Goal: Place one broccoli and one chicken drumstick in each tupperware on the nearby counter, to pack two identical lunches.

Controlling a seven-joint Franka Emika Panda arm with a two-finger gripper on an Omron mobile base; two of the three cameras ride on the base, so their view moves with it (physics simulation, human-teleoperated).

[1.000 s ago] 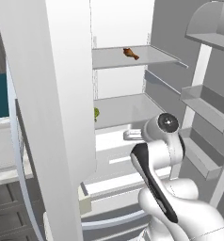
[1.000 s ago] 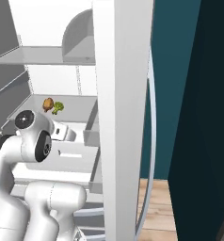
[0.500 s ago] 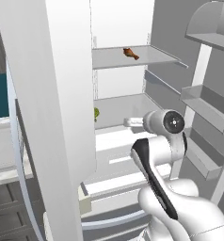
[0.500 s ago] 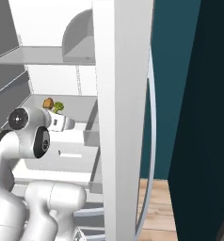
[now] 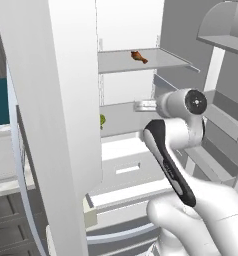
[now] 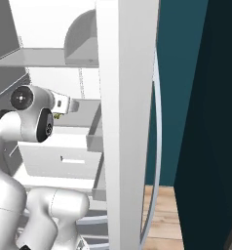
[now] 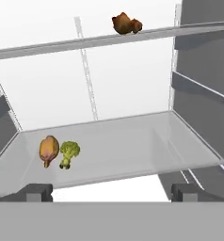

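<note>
The gripper (image 7: 112, 192) is spread wide and empty at the front lip of the middle fridge shelf (image 7: 147, 146), raised above it, likely so it can slide in. A broccoli (image 7: 68, 153) and drumstick (image 7: 48, 150) lie touching at the shelf's left; another drumstick (image 7: 126, 23) sits on the shelf above

1 broccoli (image 7: 69, 152), 2 drumsticks (image 7: 48, 150) (image 7: 126, 23), 2 shelves (image 7: 132, 146) (image 7: 85, 43)
</note>
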